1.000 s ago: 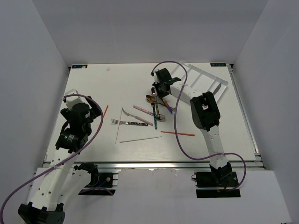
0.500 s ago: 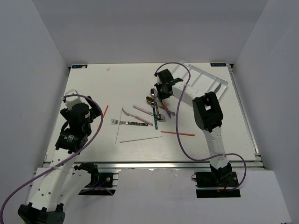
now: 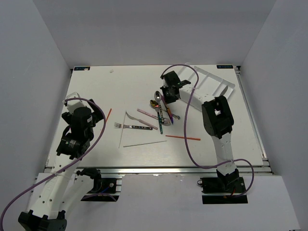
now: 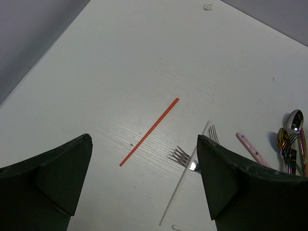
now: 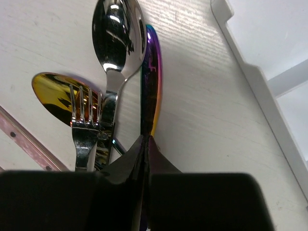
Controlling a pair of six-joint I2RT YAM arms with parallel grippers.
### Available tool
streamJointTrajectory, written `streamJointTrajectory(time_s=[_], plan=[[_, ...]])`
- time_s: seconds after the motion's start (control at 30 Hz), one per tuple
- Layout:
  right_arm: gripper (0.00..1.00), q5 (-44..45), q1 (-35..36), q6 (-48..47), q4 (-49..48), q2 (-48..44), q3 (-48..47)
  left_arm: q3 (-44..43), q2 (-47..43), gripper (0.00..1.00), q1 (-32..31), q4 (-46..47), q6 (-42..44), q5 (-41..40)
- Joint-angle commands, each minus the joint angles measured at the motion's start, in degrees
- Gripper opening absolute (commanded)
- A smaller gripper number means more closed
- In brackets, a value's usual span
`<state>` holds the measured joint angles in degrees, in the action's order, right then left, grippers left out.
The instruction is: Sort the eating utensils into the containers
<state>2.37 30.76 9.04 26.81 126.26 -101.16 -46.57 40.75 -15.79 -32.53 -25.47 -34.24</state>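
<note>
Since the earlier frame, the right gripper point(image 3: 166, 96) has slid slightly toward the cluster of cutlery at the middle of the white table point(image 3: 120, 86), its elbow has swung toward the right of the top view, and its fingers have stayed together. They are now pressed fully closed. In the right wrist view the right gripper point(image 5: 145, 144) pinches the slim iridescent purple utensil point(image 5: 151, 72), which is seen edge-on and runs from the upper middle of the frame straight down into the seam between the fingers.

Just left of it lies a polished silver spoon point(image 5: 118, 33), bowl toward the top of the frame. Further left is a gold spoon point(image 5: 53, 94), with the tines of a silver fork point(image 5: 84, 125) lying across its bowl. A pink patterned handle point(image 5: 24, 139) cuts the lower left corner.

The white rectangular plastic tray point(image 5: 250, 72) fills the upper right of that view, close beside the gripped utensil but not touching it. From above, the tray point(image 3: 211, 79) sits at the upper right of the table.

The left gripper point(image 4: 144, 173) hovers with its jaws spread wide and nothing between them. Below it lies a thin red chopstick point(image 4: 149, 131). To that chopstick's right, a pale chopstick point(image 4: 185, 175) crosses a fork with a dark patterned handle point(image 3: 131, 126).
</note>
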Motion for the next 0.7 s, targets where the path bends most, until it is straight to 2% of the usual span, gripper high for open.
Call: streamJointTrajectory(time_s=[0.0, 0.03, 0.07, 0.13, 0.33, 0.63, 0.67], plan=[[0.04, -0.44, 0.0, 0.63, 0.87, -0.75, 0.44, -0.02, -0.67, 0.98, 0.41, 0.37, 0.43, -0.04], [0.19, -0.35, 0.09, 0.72, 1.31, -0.75, 0.36, -0.1, -0.67, 0.98, 0.32, 0.37, 0.43, -0.04], [0.42, -0.09, 0.17, 0.54, 1.49, -0.66, 0.27, -0.02, -0.67, 0.98, 0.41, 0.37, 0.43, -0.04], [0.47, 0.35, 0.26, 0.37, 1.49, -0.66, 0.18, -0.1, -0.59, 0.98, 0.41, 0.37, 0.43, -0.04], [0.47, -0.87, 0.44, -0.69, 3.25, 1.88, -2.72, -0.1, -0.5, 0.98, 0.32, 0.37, 0.43, 0.05], [0.36, 1.22, 0.79, -2.18, 9.22, 10.49, -13.7, -0.02, -0.41, 0.98, 0.41, 0.37, 0.43, 0.05], [0.32, 1.93, 0.88, -2.18, 9.75, 10.94, -14.32, -0.1, -0.5, 0.98, 0.41, 0.37, 0.43, 0.05]])
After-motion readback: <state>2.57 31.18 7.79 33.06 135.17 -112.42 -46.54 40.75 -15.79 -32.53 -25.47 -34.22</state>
